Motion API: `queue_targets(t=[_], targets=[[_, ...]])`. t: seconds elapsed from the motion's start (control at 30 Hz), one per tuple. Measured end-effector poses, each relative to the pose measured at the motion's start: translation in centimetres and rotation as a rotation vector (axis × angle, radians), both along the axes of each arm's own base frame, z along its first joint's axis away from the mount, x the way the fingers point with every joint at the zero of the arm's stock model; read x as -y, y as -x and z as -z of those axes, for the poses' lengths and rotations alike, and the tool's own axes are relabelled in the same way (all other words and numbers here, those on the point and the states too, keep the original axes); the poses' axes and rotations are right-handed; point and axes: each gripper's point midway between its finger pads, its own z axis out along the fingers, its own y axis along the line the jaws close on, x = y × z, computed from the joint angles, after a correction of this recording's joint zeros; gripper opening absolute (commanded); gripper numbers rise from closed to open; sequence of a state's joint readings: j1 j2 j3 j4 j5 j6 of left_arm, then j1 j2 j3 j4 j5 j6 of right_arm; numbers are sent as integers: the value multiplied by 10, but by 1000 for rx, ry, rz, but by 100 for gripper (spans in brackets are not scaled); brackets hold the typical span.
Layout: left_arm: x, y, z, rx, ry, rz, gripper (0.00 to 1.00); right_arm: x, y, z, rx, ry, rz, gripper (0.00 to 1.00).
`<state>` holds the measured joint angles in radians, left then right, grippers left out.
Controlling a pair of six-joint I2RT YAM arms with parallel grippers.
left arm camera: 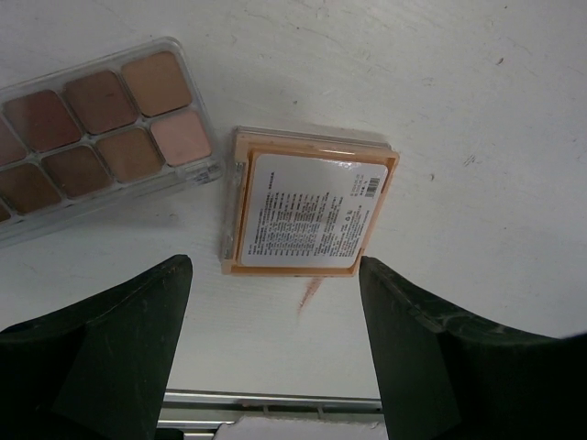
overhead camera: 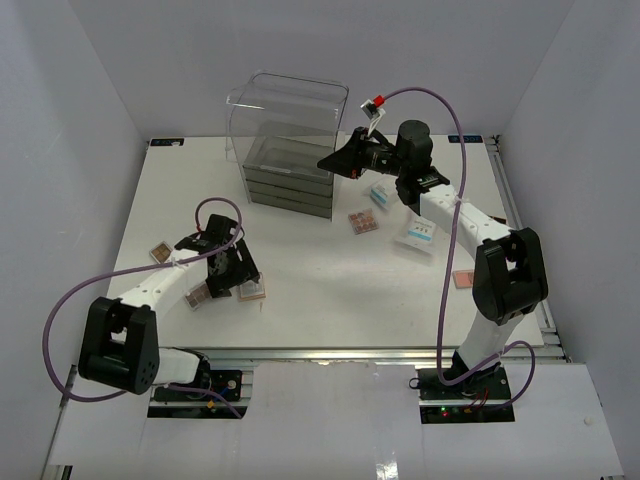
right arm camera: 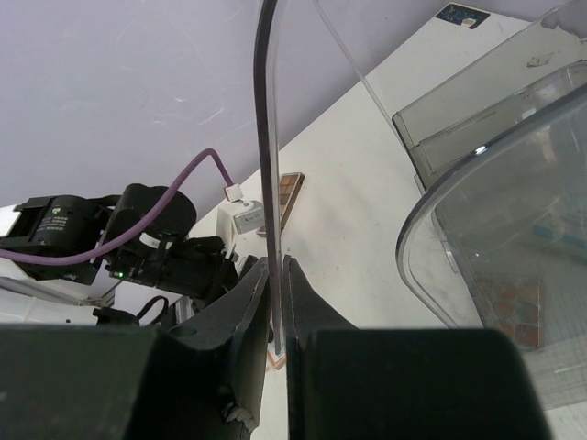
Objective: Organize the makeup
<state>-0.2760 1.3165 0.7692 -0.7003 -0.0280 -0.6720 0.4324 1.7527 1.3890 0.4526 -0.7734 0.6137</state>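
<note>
Two matching arms. Left arm (overhead camera: 150, 287) and right arm (overhead camera: 455, 215): white tube links, chunky black joint housings. A purple cable (overhead camera: 60, 305) runs from the left base (overhead camera: 190, 372) just below the rail (overhead camera: 330, 352); a second purple cable (overhead camera: 441, 310) is on the right arm. Left gripper (left arm camera: 275, 266) is black, its fingers (left arm camera: 110, 357) matte and scuffed. Right gripper (right arm camera: 276, 270) is black, its fingers (right arm camera: 234, 321) wedge-shaped. A white plug with a red tab (overhead camera: 376, 103) sits at the right wrist. Right base (overhead camera: 470, 385) is black, with small coloured lights just below the rail.

A white table (overhead camera: 330, 295) sits enclosed by plain pale walls (overhead camera: 200, 60), evenly lit.
</note>
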Motion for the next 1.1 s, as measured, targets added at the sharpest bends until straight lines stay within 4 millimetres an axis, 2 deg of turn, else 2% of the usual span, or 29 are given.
queue_targets(t=[0.43, 1.1], targets=[[25, -6, 14, -10, -22, 93, 84, 1, 2, 1, -3, 1, 1, 14], [23, -7, 26, -1, -124, 106, 86, 2, 3, 4, -1, 0, 1, 15]])
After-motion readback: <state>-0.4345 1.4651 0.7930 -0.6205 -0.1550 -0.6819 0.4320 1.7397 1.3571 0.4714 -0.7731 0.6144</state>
